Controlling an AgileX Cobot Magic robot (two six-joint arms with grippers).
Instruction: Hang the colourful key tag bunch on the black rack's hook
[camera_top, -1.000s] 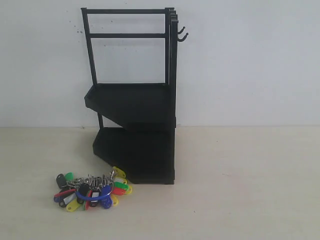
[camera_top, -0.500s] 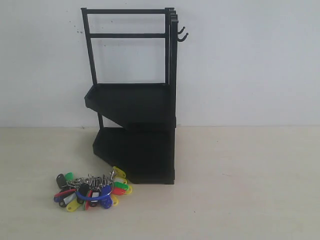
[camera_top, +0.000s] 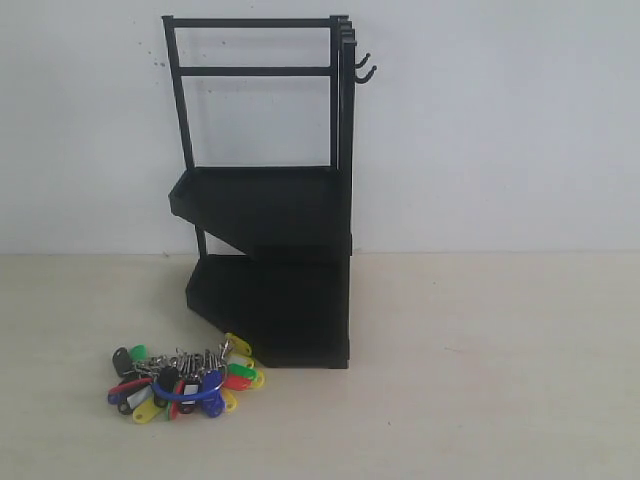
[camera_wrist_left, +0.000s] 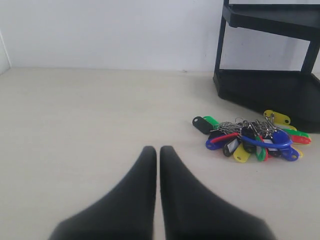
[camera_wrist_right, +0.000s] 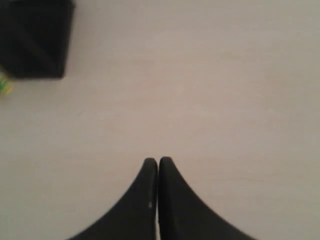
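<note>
The colourful key tag bunch (camera_top: 185, 383) lies flat on the pale table, just in front of and left of the black rack (camera_top: 268, 195). Two small hooks (camera_top: 364, 68) stick out from the rack's upper right post. In the left wrist view the bunch (camera_wrist_left: 250, 140) rests beside the rack's base (camera_wrist_left: 270, 90), well off to one side of my left gripper (camera_wrist_left: 158, 149), which is shut and empty. My right gripper (camera_wrist_right: 158, 160) is shut over bare table, with a corner of the rack (camera_wrist_right: 35, 37) far from it. Neither gripper shows in the exterior view.
A white wall (camera_top: 500, 120) stands right behind the rack. The pale table (camera_top: 480, 370) stretches to the right of the rack and in front of it.
</note>
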